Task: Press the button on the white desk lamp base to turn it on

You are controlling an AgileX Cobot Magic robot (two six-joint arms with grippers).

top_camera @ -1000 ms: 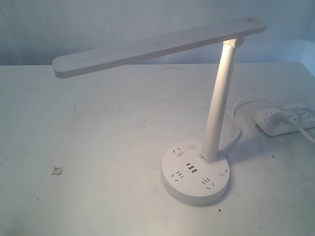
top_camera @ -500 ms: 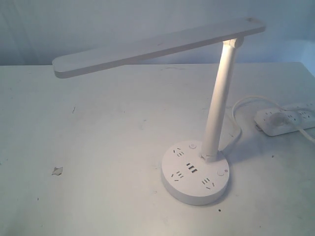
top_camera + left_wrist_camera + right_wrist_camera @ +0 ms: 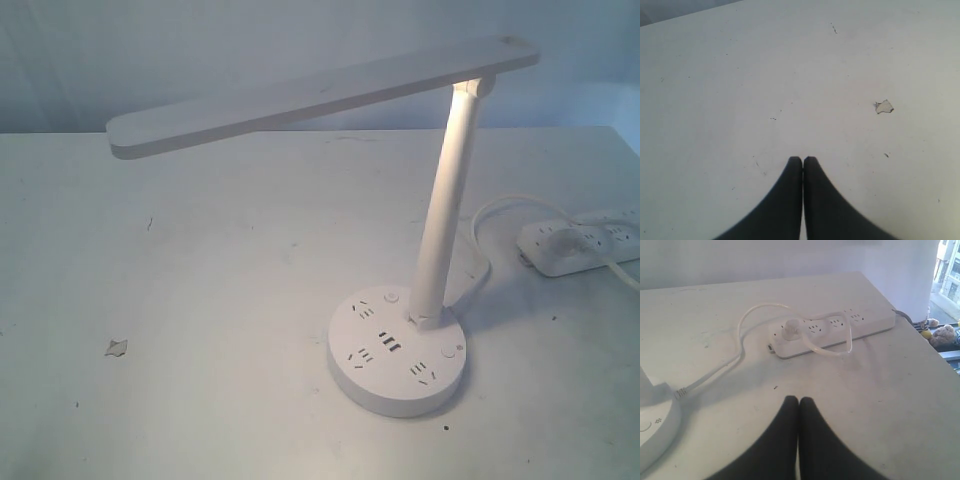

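The white desk lamp stands right of centre on the table, its flat bar head [image 3: 310, 95] reaching left from a slanted pole [image 3: 446, 205] whose top glows. The round white lamp base [image 3: 397, 350] carries outlet slots, dark USB ports and two small buttons [image 3: 391, 297] [image 3: 448, 351]; an edge of the base [image 3: 657, 427] also shows in the right wrist view. Neither gripper appears in the exterior view. My left gripper [image 3: 803, 161] is shut over bare table. Over the table, in front of the power strip, my right gripper [image 3: 799, 401] is shut and holds nothing.
A long white power strip [image 3: 832, 332] [image 3: 580, 243] lies at the right with the lamp's plug [image 3: 789, 330] in it and its cord [image 3: 742, 337] looping to the base. The table's right edge [image 3: 927, 350] is close behind it. A small chip [image 3: 117, 347] marks the table at the left.
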